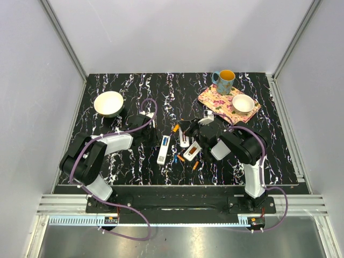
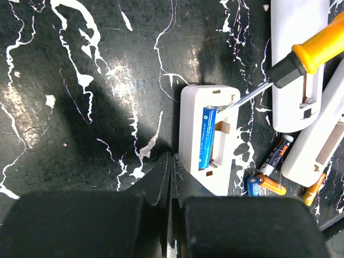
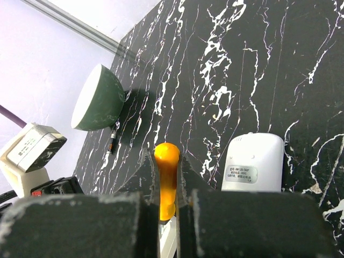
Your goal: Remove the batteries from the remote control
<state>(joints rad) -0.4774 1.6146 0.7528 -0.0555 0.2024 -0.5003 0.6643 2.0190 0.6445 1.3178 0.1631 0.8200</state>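
Note:
A white remote control (image 2: pixel 193 115) lies face down with its battery bay open, and a blue battery (image 2: pixel 207 137) sits in the bay. My right gripper (image 3: pixel 166 161) is shut on the orange handle of a screwdriver (image 2: pixel 317 45). The screwdriver's thin tip rests at the top end of that battery. My left gripper (image 2: pixel 171 161) is shut and empty, its tips against the remote's left edge. Loose batteries (image 2: pixel 266 184) lie on the table to the right of the remote. From above, the remote (image 1: pixel 163 150) lies between my left gripper (image 1: pixel 149 124) and my right gripper (image 1: pixel 185 129).
Two more white remotes (image 2: pixel 298 59) (image 2: pixel 317 145) lie right of the open one. A pale bowl (image 1: pixel 109 103) stands at the back left. A mug (image 1: pixel 224 80) and a bowl (image 1: pixel 243 103) stand on a floral mat (image 1: pixel 215 99) at the back right.

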